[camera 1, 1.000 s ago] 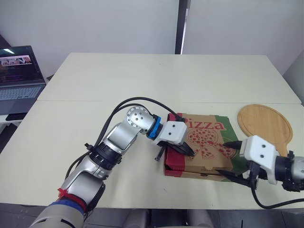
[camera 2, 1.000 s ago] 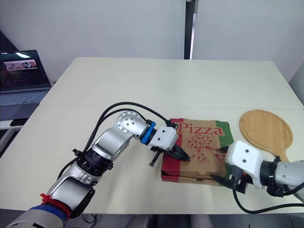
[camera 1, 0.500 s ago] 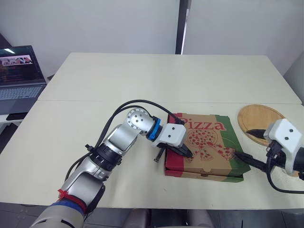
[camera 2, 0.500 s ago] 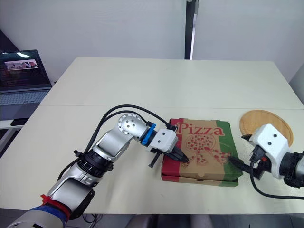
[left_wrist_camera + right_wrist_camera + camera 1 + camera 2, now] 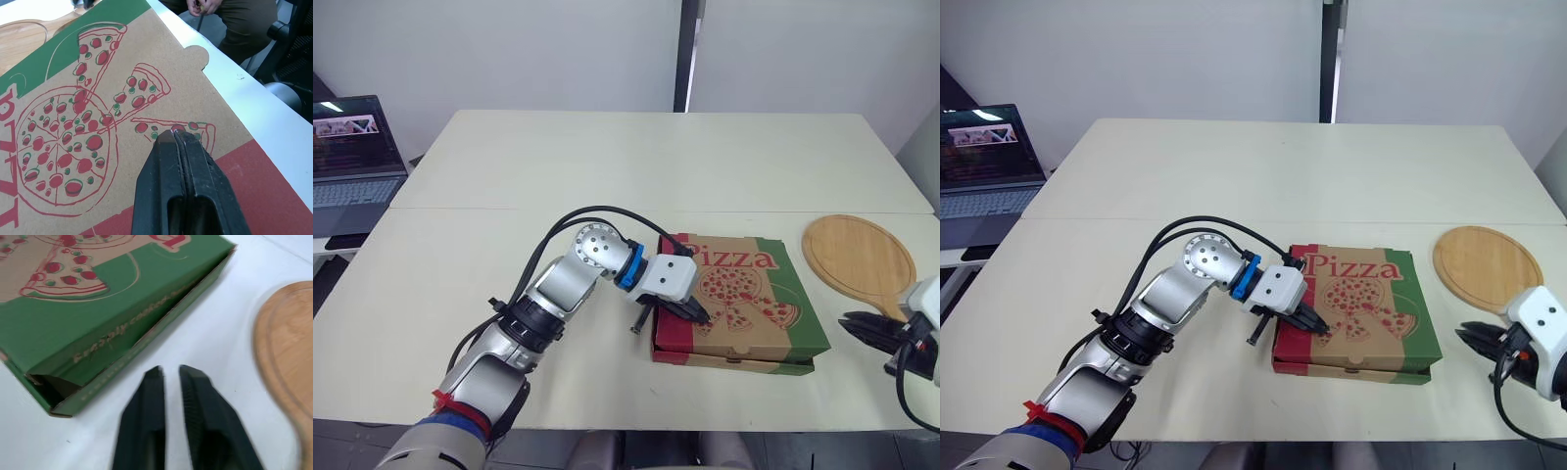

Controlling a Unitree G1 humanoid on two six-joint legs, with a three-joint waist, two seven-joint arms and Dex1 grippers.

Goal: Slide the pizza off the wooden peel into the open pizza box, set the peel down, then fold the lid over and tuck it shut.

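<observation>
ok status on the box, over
Left gripper shut, tips on pizza box lid, lid down. Right gripper slightly open, empty, beside box. Peel on table.

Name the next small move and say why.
Probably move the right gripper to the pizza box's gaping near right corner and press it in: the left gripper pins the lid flat, but that corner is not tucked.
</observation>
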